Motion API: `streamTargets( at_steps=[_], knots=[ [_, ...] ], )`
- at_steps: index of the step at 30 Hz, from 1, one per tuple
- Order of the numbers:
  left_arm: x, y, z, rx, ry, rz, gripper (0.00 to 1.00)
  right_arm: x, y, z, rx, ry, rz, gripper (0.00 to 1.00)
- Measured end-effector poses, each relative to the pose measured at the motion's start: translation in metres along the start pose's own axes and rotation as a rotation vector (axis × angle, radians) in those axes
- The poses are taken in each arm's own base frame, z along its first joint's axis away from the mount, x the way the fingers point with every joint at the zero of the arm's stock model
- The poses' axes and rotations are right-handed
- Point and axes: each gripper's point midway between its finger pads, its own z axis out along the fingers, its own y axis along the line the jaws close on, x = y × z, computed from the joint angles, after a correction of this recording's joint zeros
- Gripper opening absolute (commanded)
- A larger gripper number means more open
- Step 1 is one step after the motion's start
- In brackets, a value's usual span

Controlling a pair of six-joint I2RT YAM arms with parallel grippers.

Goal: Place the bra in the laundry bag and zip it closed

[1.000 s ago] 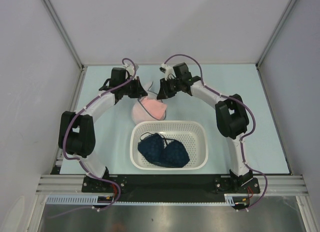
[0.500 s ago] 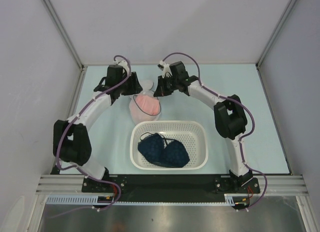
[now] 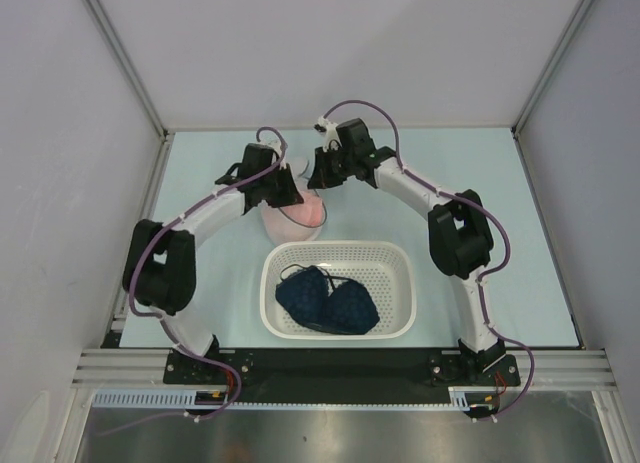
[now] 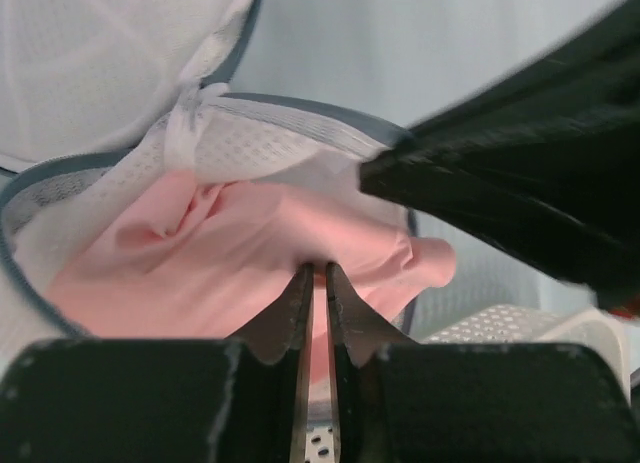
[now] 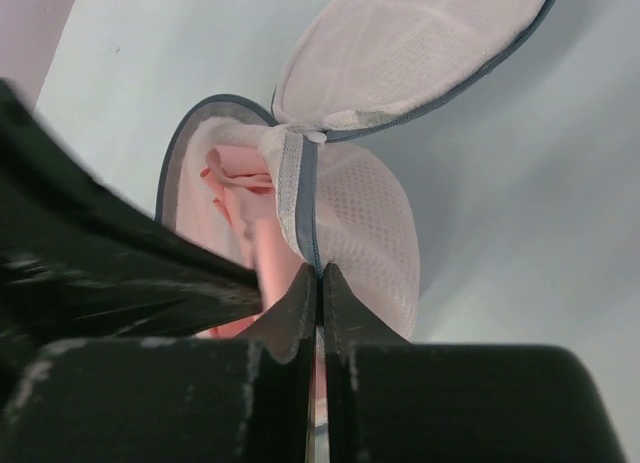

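Observation:
The laundry bag [image 3: 283, 221] is a white mesh pouch lying open behind the basket, its round flap lid [image 3: 297, 168] folded back. A pink bra [image 3: 305, 211] sits in its mouth and bulges over the rim. My left gripper [image 3: 285, 195] is shut against the pink bra [image 4: 230, 263], pushing it in with the fingertips [image 4: 320, 271]. My right gripper [image 3: 318, 180] is shut on the bag's grey zip rim [image 5: 310, 213], at the jaw tips [image 5: 319, 270]. The lid [image 5: 410, 43] lies flat beyond it.
A white perforated basket [image 3: 400, 283] stands in front of the bag and holds a dark blue bra [image 3: 328, 301]. The two wrists are close together over the bag. Side walls bound the light blue table [image 3: 480, 203].
My left gripper has come down a little over the bag's mouth. The bag and pink bra shifted slightly. The right gripper has held its place on the rim.

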Motion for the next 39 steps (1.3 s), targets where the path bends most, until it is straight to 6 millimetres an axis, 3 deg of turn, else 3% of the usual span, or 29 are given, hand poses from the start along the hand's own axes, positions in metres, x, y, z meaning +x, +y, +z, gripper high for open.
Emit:
streamTargets(
  at_steps=[9, 12, 17, 22, 23, 27, 31, 35, 39],
  knots=[
    [0.030, 0.019, 0.055, -0.026, 0.119, -0.150, 0.12, 0.003, 0.005, -0.011, 0.074, 0.054, 0.124, 0.00],
    [0.029, 0.024, 0.067, -0.034, 0.127, -0.180, 0.13, -0.014, 0.012, -0.023, 0.107, 0.051, 0.158, 0.00],
    [0.023, 0.026, 0.069, -0.036, 0.112, -0.192, 0.15, -0.043, 0.024, -0.047, 0.154, 0.011, 0.183, 0.00],
    [0.013, 0.030, 0.067, -0.053, 0.085, -0.178, 0.37, -0.037, 0.019, -0.049, 0.197, 0.030, 0.198, 0.00],
    [0.013, 0.031, 0.065, -0.060, 0.088, -0.173, 0.47, -0.036, 0.018, -0.049, 0.200, 0.030, 0.198, 0.00],
    [0.003, 0.031, 0.046, -0.097, 0.060, -0.134, 0.69, -0.027, 0.009, -0.045, 0.224, 0.046, 0.196, 0.00],
    [-0.028, 0.023, 0.006, -0.135, -0.041, -0.075, 0.73, -0.020, 0.000, -0.044, 0.246, 0.063, 0.189, 0.00],
    [-0.072, 0.013, -0.031, -0.179, -0.161, -0.003, 0.75, -0.022, -0.004, -0.045, 0.246, 0.058, 0.182, 0.00],
    [-0.082, 0.022, -0.037, -0.246, -0.174, 0.036, 0.78, -0.023, -0.006, -0.046, 0.240, 0.056, 0.183, 0.00]
  ],
)
